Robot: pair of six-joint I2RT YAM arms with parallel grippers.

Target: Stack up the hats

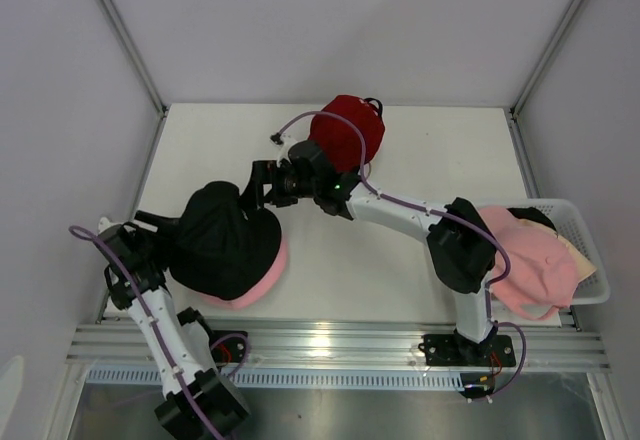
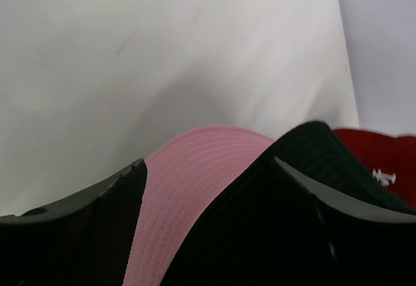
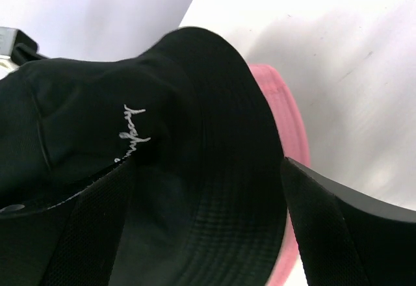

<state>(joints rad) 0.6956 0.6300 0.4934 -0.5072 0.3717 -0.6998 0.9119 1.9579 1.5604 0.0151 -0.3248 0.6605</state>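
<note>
A black bucket hat (image 1: 225,240) lies on top of a pink bucket hat (image 1: 262,282) at the table's near left. My left gripper (image 1: 165,228) is at its left edge and stands open, with the pink brim (image 2: 188,188) and black fabric (image 2: 260,221) between its fingers. My right gripper (image 1: 252,192) is at the hat's far right edge and is open over the black crown (image 3: 195,136). The pink brim (image 3: 289,114) shows beyond. A red cap (image 1: 348,128) sits at the far middle, behind the right wrist, and also shows in the left wrist view (image 2: 383,162).
A white mesh basket (image 1: 575,210) at the right edge holds a pink cap (image 1: 530,260), a cream hat (image 1: 582,258) and something black (image 1: 532,216). The right arm stretches across the table's middle. Grey walls enclose the table.
</note>
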